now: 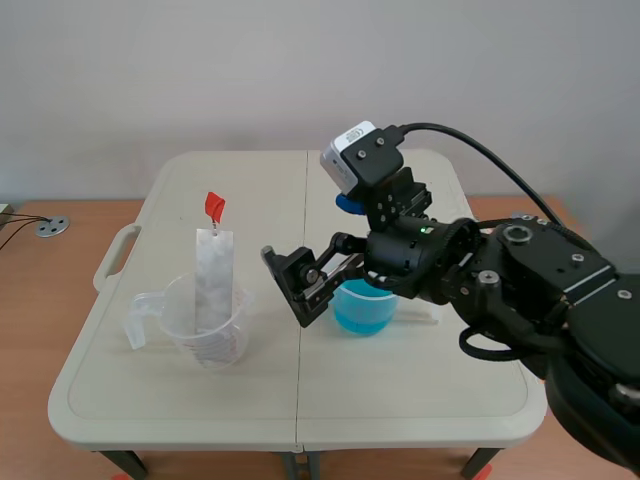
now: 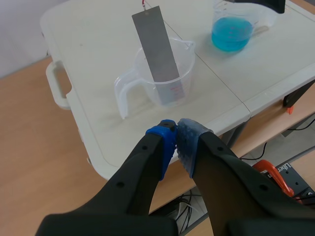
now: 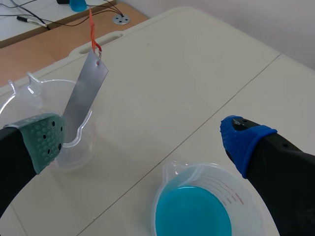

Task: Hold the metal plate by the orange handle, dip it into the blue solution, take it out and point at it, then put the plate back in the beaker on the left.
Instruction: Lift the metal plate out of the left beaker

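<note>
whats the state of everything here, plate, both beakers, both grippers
metal plate: leaning in the clear beaker, not held
orange handle: at the plate's top end, free
clear beaker: upright, no liquid seen, holds the plate
blue solution beaker: upright, partly filled with blue liquid
left gripper: shut on nothing, short of the clear beaker
right gripper: open, holding nothing, above the table between the two beakers

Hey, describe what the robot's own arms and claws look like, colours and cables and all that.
The right arm is chunky and black, with a white-and-black camera box on its wrist and a black cable arching from it. The right claw has one grey-green dotted pad and one blue pad. The left claw is black too, with blue pads at its tips.
</note>
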Available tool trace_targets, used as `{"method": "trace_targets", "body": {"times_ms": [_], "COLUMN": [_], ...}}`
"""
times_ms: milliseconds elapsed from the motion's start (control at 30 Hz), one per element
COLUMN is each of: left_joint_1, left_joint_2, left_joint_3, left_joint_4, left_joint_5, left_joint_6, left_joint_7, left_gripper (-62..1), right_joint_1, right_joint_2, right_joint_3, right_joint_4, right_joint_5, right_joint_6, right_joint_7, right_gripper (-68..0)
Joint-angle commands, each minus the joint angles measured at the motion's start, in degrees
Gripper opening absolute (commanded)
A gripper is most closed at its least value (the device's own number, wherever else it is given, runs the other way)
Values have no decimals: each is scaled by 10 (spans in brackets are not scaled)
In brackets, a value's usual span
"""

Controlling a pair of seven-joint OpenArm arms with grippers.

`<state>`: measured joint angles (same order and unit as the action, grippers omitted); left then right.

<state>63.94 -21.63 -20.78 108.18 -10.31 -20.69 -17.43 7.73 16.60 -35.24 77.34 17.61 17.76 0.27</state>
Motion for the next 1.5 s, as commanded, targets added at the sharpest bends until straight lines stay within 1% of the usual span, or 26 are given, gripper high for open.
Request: {"method": "trace_targets", "body": {"times_ms": [0, 167, 533, 700, 867, 1000, 1133, 1300, 1467], "left_joint_1": [0, 0, 0, 0, 0, 0, 0, 0, 0], "left_joint_2": [-2, -2, -2, -2, -2, -2, -2, -2, -2], "left_joint_3": [1, 1, 1, 1, 1, 1, 1, 1, 1], "left_joint_4": [5, 5, 5, 5, 5, 5, 5, 5, 5], "left_joint_5": [-5, -5, -5, -5, -5, -5, -5, -5, -5], "left_joint_6": [-1, -1, -1, -1, -1, -1, -1, -1, -1], "left_joint_7": [-8, -8, -8, -8, -8, -8, -8, -8, -8], "left_gripper": [-559, -558, -558, -558, -558, -558, -558, -558, -558], "right_joint_1": [19, 41, 76, 97, 116, 125, 131, 144, 160], "right_joint_2": [-9, -31, -70, -95, -116, -128, -140, -154, -163], "right_joint_3": [-7, -28, -31, -31, -44, -57, -57, -57, -57], "right_joint_4": [1, -22, -38, -71, -105, -128, -150, -173, -193], "right_joint_5": [3, -19, -25, -25, -36, -36, -42, -57, -57], "right_joint_6": [-1, -2, -2, 1, 11, 11, 11, 11, 12], "right_joint_7": [6, 7, 7, 7, 16, 22, 39, 47, 53], "right_gripper": [-12, -12, -12, -12, -12, -12, -12, -12, -13]}}
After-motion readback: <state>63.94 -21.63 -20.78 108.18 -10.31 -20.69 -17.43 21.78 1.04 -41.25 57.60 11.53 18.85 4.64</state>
